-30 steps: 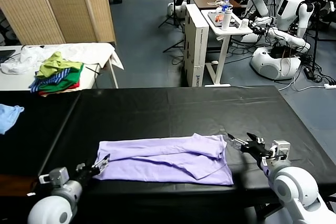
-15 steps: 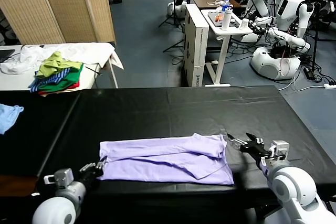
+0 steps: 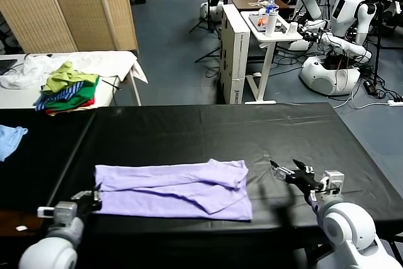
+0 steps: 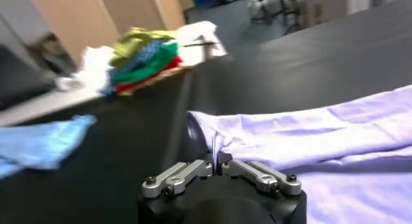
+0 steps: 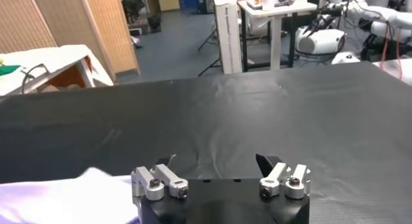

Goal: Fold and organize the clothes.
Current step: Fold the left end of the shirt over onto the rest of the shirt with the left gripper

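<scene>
The T-shirt (image 3: 173, 188) lay partly folded along the near edge of the tabletop (image 3: 208, 130), left of centre. The left gripper (image 4: 216, 168) pinched its left hem near the near-left corner. The right gripper (image 3: 289, 174) hung spread, clear of the cloth. Risk: the thin fabric could slip the pinch or bunch, spoiling the fold.

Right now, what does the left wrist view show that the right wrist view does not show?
Only the left wrist view shows the left tool shut on a pinched edge of the lilac T-shirt, the small light blue cloth and the blue-striped and red garments in the pile. Only the right wrist view shows the right tool open over bare cover, and the white cart. Both show the black table cover and some lilac fabric.
</scene>
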Available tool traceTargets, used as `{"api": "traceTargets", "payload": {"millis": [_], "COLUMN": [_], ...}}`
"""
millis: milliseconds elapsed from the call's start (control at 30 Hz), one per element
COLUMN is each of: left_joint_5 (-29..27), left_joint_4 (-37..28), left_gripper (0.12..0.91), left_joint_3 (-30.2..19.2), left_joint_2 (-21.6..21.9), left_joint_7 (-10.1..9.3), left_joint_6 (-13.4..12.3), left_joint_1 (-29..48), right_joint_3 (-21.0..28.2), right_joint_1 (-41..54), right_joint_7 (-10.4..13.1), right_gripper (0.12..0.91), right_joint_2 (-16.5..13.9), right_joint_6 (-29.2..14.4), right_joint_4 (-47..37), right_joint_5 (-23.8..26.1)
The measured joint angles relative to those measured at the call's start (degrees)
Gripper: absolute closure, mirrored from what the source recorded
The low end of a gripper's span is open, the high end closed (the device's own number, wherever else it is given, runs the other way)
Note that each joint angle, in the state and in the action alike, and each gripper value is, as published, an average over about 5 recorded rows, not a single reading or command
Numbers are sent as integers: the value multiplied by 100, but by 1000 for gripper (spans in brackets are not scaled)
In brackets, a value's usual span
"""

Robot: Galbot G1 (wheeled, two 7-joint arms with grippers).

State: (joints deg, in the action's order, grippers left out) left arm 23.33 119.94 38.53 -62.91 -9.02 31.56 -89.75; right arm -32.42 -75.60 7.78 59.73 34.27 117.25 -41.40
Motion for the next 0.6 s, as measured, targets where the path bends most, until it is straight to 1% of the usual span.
{"api": "traceTargets", "payload": {"millis": [67,200,333,467,533,600], "left_joint_5": [-167,-267,-309,-240,-45,286], "left_joint_4": [-5,-113,-251,-229,-136,17], "left_gripper": [853,853,853,853,853,853], "left_joint_3": [151,588,1109,1410,1420,1347], "left_joint_2": [120,400,640,678,635,548], "left_joint_7": [66,206,251,192,92,-73], "left_joint_6": [-92,-313,-462,-457,-384,-240], "left_joint_1": [-98,-331,-530,-593,-585,-544], "right_joint_3": [24,39,2,-73,-115,-153], "right_joint_1": [-7,-49,-138,-247,-315,-389], "right_joint_7": [-6,-17,-74,-171,-202,-220], "right_gripper": [118,118,118,118,118,118], "right_joint_2": [12,28,30,19,10,13], "right_joint_6": [-8,-24,-145,-357,-426,-462], "right_joint_4": [2,30,61,82,94,99], "right_joint_5": [23,54,124,249,325,422]}}
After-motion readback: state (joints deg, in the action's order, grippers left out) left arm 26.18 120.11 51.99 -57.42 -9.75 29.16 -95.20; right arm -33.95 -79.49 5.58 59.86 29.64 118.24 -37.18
